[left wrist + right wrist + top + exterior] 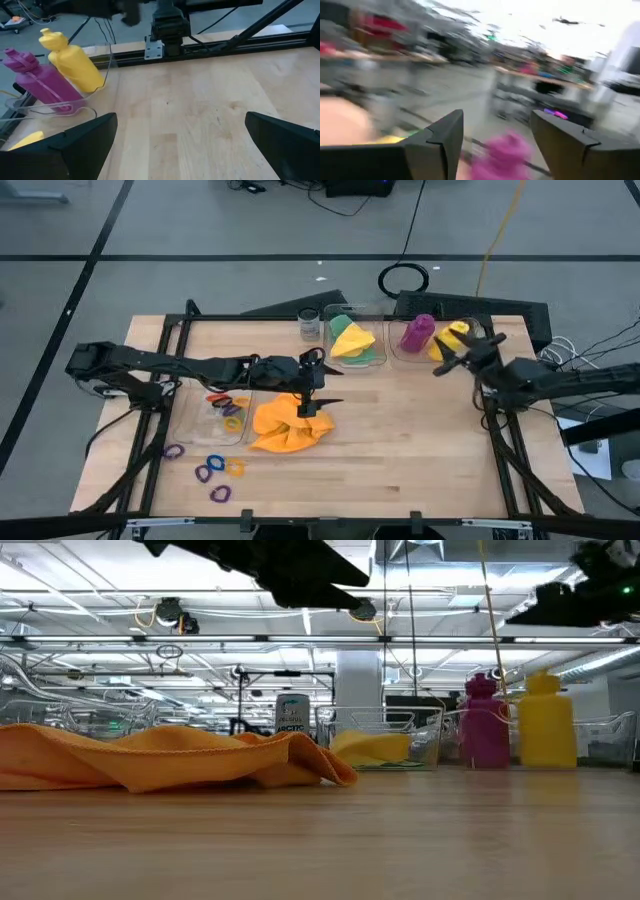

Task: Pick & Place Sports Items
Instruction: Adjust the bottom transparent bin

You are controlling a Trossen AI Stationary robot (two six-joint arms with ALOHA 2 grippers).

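Orange cloth (288, 425) lies loose on the table (420, 460), not yet put away. Far back, the green and yellow cloths (350, 338) sit in one clear box (378, 356), and the purple bottle (417, 333) and yellow bottle (455, 335) stand in another, so those look done. Some rings (228, 412) are in the left box; others (212, 472) still wait on the table. Left gripper (307, 398) hangs wide open over the orange cloth, holding nothing. Right gripper (447, 358) is open and empty by the bottles.
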